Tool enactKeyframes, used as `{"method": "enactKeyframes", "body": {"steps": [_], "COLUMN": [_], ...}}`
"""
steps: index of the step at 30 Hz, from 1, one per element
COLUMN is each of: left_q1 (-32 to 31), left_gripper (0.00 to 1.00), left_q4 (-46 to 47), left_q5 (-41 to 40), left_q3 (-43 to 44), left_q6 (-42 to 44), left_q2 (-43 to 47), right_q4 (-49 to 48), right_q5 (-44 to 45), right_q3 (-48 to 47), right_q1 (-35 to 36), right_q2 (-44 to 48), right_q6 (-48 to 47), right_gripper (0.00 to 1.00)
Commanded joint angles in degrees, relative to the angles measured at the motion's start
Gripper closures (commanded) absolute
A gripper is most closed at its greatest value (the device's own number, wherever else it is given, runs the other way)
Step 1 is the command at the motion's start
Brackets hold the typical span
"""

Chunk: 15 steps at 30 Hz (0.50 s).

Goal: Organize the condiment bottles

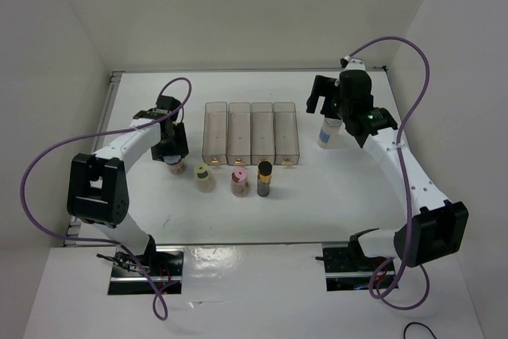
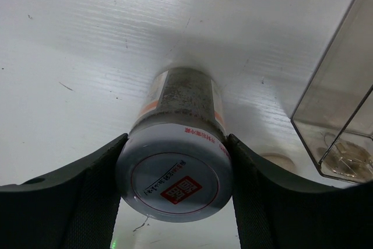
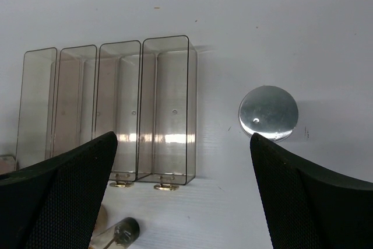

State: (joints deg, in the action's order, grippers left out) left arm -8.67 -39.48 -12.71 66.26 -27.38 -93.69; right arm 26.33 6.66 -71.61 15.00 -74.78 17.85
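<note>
My left gripper (image 1: 171, 151) (image 2: 175, 173) is shut on the grey-lidded pinkish jar (image 1: 175, 168) (image 2: 175, 170), one finger on each side of its lid; the jar stands upright on the table left of the rack. The yellow-green-lidded cream jar (image 1: 205, 178), the pink-lidded reddish jar (image 1: 239, 182) and the slim dark gold-banded jar (image 1: 264, 179) (image 3: 119, 234) stand in a row in front of the rack. The grey-capped clear jar with the blue label (image 1: 328, 132) (image 3: 268, 112) stands right of the rack. My right gripper (image 1: 332, 106) (image 3: 182, 138) is open and empty above it.
The clear four-compartment rack (image 1: 252, 131) (image 3: 116, 109) (image 2: 338, 103) lies at the middle back with nothing in its compartments. White walls close in the table on the left, back and right. Purple cables loop over both arms.
</note>
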Motion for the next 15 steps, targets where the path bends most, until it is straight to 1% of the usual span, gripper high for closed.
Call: {"method": "enactKeyframes", "body": {"steps": [1, 2, 3, 4, 6, 7, 10, 12, 14, 15], "left_q1": [0.40, 0.40, 0.40, 0.40, 0.40, 0.40, 0.40, 0.40, 0.40, 0.40], "left_gripper": [0.31, 0.35, 0.48, 0.52, 0.58, 0.65, 0.79, 0.84, 0.87, 0.90], "left_q4": [0.20, 0.20, 0.20, 0.20, 0.20, 0.20, -0.41, -1.64, -2.17, -2.18], "left_q5": [0.32, 0.84, 0.84, 0.84, 1.37, 1.37, 1.37, 1.37, 0.85, 0.84], "left_q3": [-0.43, -0.43, -0.43, -0.43, -0.43, -0.43, 0.19, 1.85, 2.73, 2.73], "left_q6": [-0.49, -0.49, -0.49, -0.49, -0.49, -0.49, -0.49, -0.49, -0.49, -0.49], "left_q2": [-0.97, -0.97, -0.97, -0.97, -0.97, -0.27, 0.44, 0.97, 1.58, 2.10], "right_q4": [-2.24, -2.24, -2.24, -2.24, -2.24, -2.24, -2.24, -2.24, -2.24, -2.24], "right_q5": [0.38, 0.38, 0.38, 0.90, 0.90, 0.90, 0.90, 0.38, 0.38, 0.38], "right_q3": [-3.53, -3.53, -4.23, -4.24, -4.76, -4.76, -5.28, -5.29, -5.29, -5.29], "right_q1": [0.29, 0.29, 0.29, 0.29, 0.29, 0.29, 0.29, 0.29, 0.29, 0.29], "right_q2": [-0.71, -0.71, -0.71, -1.32, -1.33, -1.94, -2.55, -3.08, -3.61, -3.61], "right_q6": [-1.41, -1.41, -2.02, -2.03, -2.03, -2.03, -2.03, -2.03, -2.03, -2.03], "right_gripper": [0.01, 0.01, 0.01, 0.01, 0.01, 0.01, 0.01, 0.01, 0.01, 0.01]}}
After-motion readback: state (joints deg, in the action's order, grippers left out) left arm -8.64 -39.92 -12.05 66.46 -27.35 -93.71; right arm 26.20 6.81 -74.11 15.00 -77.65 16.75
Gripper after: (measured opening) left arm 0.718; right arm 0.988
